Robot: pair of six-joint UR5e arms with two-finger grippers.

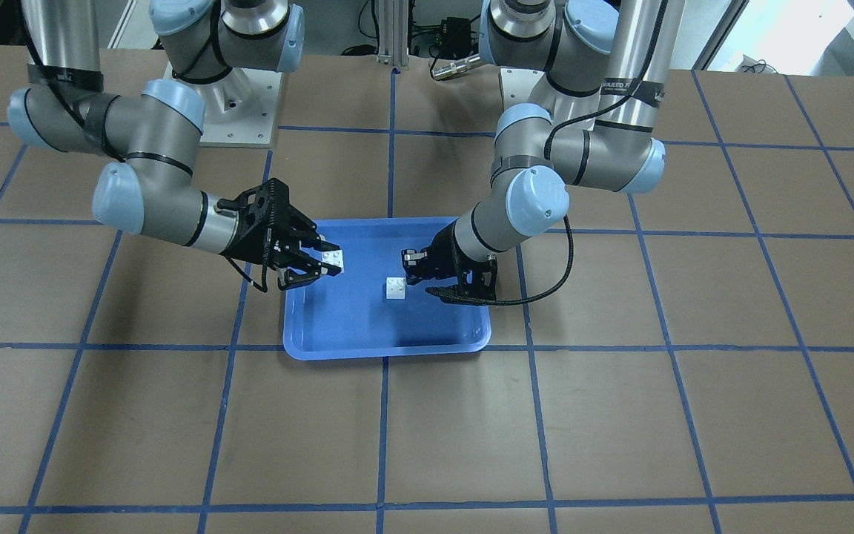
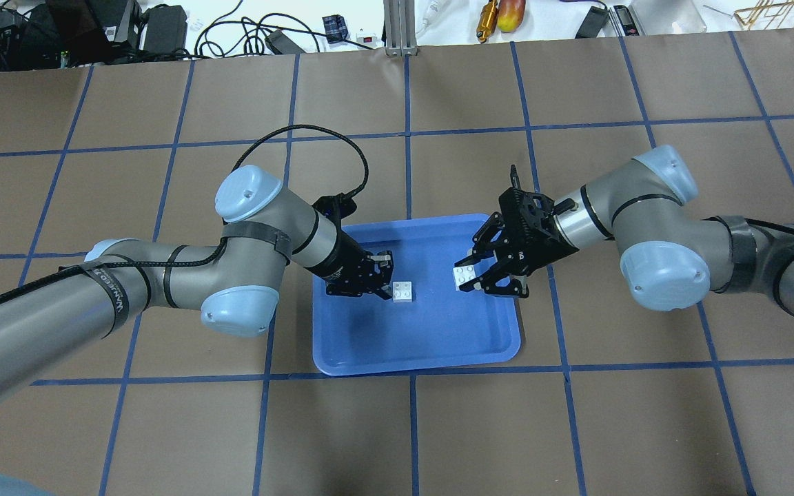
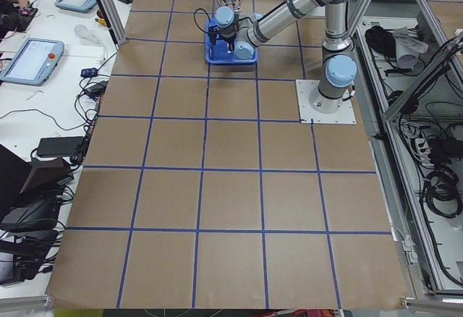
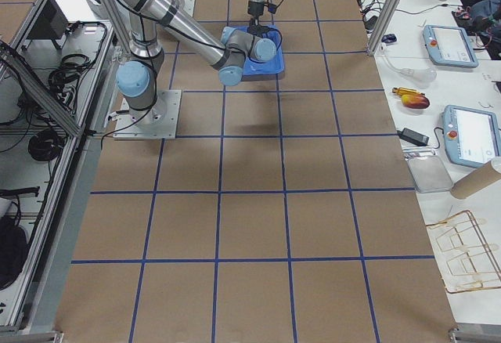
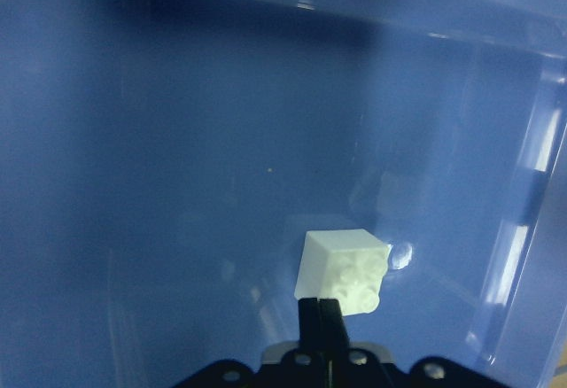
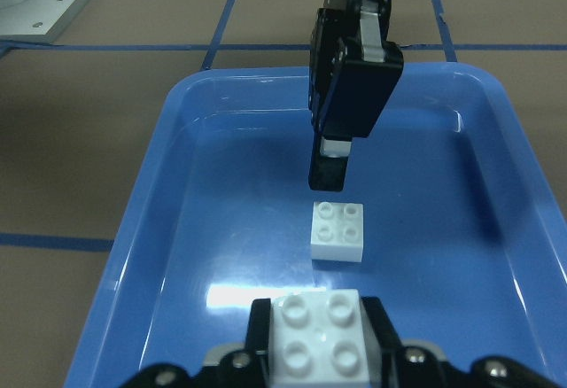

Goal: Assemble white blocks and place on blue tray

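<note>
The blue tray (image 2: pixel 424 344) lies mid-table; it also shows in the front view (image 1: pixel 368 334). One white block (image 2: pixel 402 291) lies studs-up on the tray floor, seen also in the front view (image 1: pixel 396 288), the left wrist view (image 5: pixel 344 267) and the right wrist view (image 6: pixel 338 231). My left gripper (image 2: pixel 384 281) is shut and empty, its tips low over the tray right beside this block; I cannot tell if they touch. My right gripper (image 2: pixel 471 277) is shut on the second white block (image 2: pixel 464 275), held above the tray's right part, studs up (image 6: pixel 317 335).
The table is brown paper with a blue tape grid (image 2: pixel 411 131). Cables, tools and boxes lie along the far edge (image 2: pixel 342 27). The left arm's cable (image 2: pixel 342 138) loops over the table behind the tray.
</note>
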